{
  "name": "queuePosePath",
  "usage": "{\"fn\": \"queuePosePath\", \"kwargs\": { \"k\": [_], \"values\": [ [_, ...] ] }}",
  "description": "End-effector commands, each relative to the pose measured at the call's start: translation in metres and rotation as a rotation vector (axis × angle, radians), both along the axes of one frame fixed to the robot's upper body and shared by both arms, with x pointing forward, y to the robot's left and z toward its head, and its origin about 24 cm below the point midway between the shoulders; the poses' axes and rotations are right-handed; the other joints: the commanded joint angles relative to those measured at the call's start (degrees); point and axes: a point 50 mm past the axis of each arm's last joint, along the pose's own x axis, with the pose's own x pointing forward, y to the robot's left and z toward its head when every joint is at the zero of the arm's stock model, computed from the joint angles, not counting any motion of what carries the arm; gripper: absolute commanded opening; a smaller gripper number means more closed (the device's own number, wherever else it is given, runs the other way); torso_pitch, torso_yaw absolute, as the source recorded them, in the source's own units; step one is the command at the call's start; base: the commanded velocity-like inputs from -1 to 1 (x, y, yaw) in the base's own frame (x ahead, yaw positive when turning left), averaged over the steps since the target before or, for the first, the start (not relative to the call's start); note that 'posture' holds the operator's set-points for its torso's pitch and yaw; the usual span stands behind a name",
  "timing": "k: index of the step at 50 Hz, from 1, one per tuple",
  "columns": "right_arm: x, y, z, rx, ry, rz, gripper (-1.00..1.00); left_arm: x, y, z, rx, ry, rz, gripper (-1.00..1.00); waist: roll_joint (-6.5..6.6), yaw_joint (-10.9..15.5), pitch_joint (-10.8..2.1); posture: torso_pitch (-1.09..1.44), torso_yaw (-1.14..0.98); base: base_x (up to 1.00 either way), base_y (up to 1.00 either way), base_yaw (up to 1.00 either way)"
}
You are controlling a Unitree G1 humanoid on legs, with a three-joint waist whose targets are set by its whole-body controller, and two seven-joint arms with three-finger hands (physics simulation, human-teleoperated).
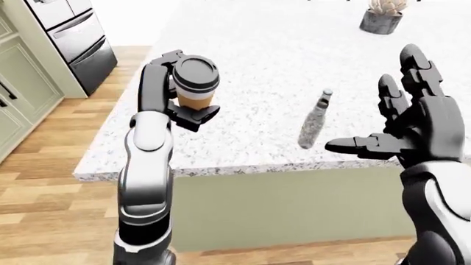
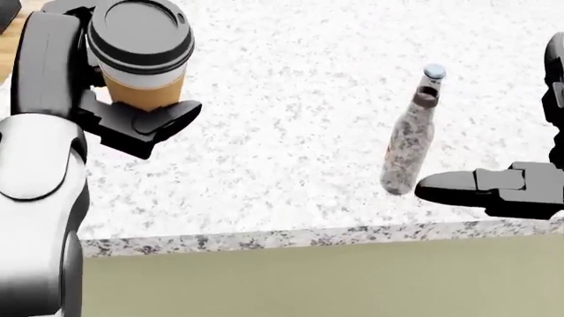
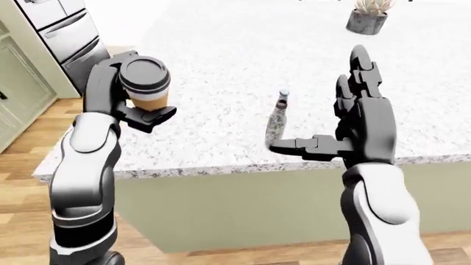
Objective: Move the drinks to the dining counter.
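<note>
Holding the coffee cup up in the air, the left hand has its dark fingers wrapped round the brown part of the cup, under the black lid. The cup is upright, which looks like a good way to keep the drink from spilling. It hangs above the near left part of the speckled surface, not resting on it, so it seems it is about to be set down there.

The bottle already stands upright on the surface, close to the near edge and well apart from the cup. It looks like the other drink, put down where it should be.

The right hand is spread wide and holds nothing. Two fingers point up and one finger reaches toward the bottle's lower part, very near it; whether it touches is hard to tell. The left arm is bent, with the forearm standing up.

A small potted plant sits at the top of the left-eye view. White and grey cabinets and drawers stand at the left, over a wooden floor.
</note>
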Motion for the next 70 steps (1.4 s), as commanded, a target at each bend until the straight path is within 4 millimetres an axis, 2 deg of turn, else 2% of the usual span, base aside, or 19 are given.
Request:
{"fn": "queuePosePath", "kwargs": {
  "k": [1,6,16,34,46,48,56,59,62,64,70],
  "values": [
    [-0.007,0.0,0.009,-0.007,-0.056,0.006,1.0,-0.001,0.0,0.018,0.004,-0.132,0.006,-1.0,-0.09,0.1,-1.26,0.0,0.0,0.0,0.0,0.0],
    [-0.012,0.001,0.011,-0.002,-0.066,0.01,1.0,0.017,-0.002,-0.001,0.002,-0.101,0.003,-1.0,-0.28,-0.1,-1.48,0.0,0.0,0.0,0.0,0.0],
    [-0.015,0.004,0.013,0.002,-0.074,0.016,1.0,0.036,-0.006,-0.027,-0.011,-0.034,-0.006,-1.0,-0.3,-0.1,-1.78,0.0,0.0,0.0,0.0,0.0],
    [-0.014,0.004,0.011,0.006,-0.075,0.016,1.0,0.047,-0.002,-0.061,-0.11,0.12,-0.034,-1.0,-0.07,-0.2,-1.99,0.0,0.0,0.0,0.0,0.0],
    [-0.014,0.006,0.011,0.002,-0.076,0.016,1.0,0.046,0.0,-0.066,-0.11,0.12,-0.04,-0.98,0.08,-0.2,-2.18,0.0,0.0,0.0,0.0,0.0],
    [-0.015,0.006,0.011,0.002,-0.076,0.016,1.0,0.046,0.0,-0.066,-0.11,0.117,-0.04,-0.77,0.08,-0.2,-2.15,0.0,0.0,0.0,0.0,0.0],
    [-0.014,0.006,0.01,0.0,-0.075,0.016,1.0,0.045,0.0,-0.066,-0.101,0.111,-0.042,-0.24,0.08,-0.2,-2.02,0.0,0.0,0.0,0.0,0.0],
    [-0.015,0.006,0.01,0.0,-0.075,0.016,1.0,0.045,-0.001,-0.066,-0.1,0.11,-0.044,-0.13,0.06,-0.2,-2.01,0.0,0.0,0.0,0.0,0.0],
    [-0.015,0.006,0.01,0.0,-0.075,0.017,1.0,0.044,-0.001,-0.065,-0.099,0.108,-0.046,-0.11,0.07,-0.2,-1.95,0.0,0.0,0.0,0.0,0.0],
    [-0.015,0.006,0.01,0.0,-0.075,0.018,1.0,0.044,-0.001,-0.064,-0.099,0.106,-0.047,0.04,0.06,-0.2,-1.94,0.0,0.0,0.0,0.0,0.0],
    [-0.014,0.005,0.01,0.002,-0.076,0.02,1.0,0.044,-0.002,-0.064,-0.1,0.105,-0.05,0.16,0.04,-0.2,-1.94,0.0,0.0,0.0,0.0,0.0]
  ]
}}
